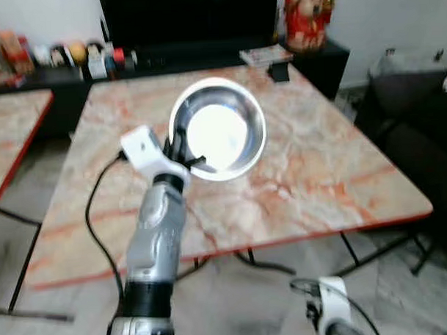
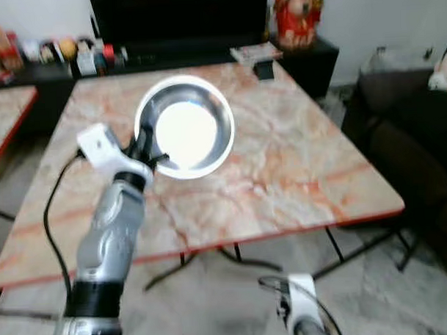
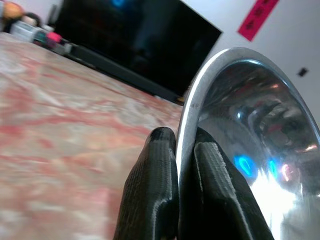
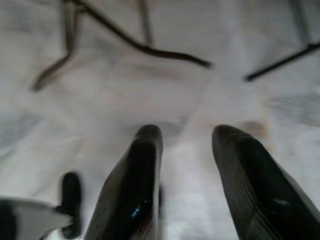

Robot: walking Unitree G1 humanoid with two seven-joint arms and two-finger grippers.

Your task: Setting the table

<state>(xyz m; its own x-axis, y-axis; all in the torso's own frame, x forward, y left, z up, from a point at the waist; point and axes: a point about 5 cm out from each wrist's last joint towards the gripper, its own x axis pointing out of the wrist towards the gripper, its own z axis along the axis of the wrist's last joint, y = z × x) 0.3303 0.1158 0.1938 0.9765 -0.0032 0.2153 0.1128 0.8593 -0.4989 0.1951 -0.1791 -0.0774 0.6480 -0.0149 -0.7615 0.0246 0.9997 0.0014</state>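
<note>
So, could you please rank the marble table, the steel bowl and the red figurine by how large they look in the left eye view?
1. Marble table, largest by far.
2. Steel bowl, held at its rim by the left gripper.
3. Red figurine, smallest, though it stands farther from the camera.

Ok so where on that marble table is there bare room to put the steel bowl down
Nearly all of the marble table is bare: the wide stretch right of the steel bowl to the red edge, and the near-left part beside the left hand. Only the far edge is taken, by a dark object.
</note>
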